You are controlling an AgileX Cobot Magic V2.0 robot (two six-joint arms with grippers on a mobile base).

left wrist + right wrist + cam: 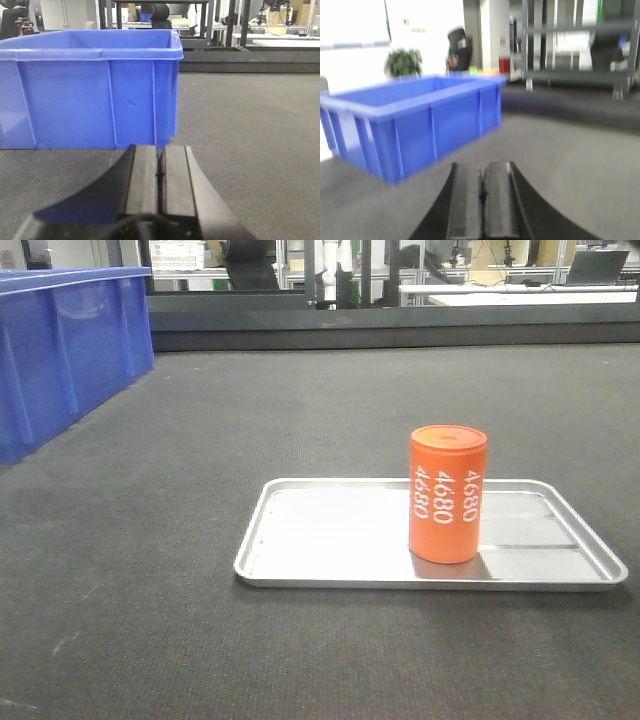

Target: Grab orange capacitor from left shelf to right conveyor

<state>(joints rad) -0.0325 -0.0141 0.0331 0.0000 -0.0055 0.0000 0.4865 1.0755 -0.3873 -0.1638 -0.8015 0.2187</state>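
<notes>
The orange capacitor (447, 494) stands upright with white "4680" down its side, on the right part of a small shallow silver tray (330, 540). The tray lies on the dark textured belt of the right conveyor (300, 410). Neither gripper shows in the front view. In the left wrist view my left gripper (160, 148) hangs low over the belt (250, 125), its jaws pressed together with nothing between them. My right gripper (481, 166) is likewise shut and empty above the belt (560, 145); that view is blurred. The left shelf is out of view.
A blue plastic crate (60, 350) stands at the belt's far left. It fills the space right ahead of the left gripper (90, 85) and sits ahead-left of the right one (415, 120). Frames and benches line the background.
</notes>
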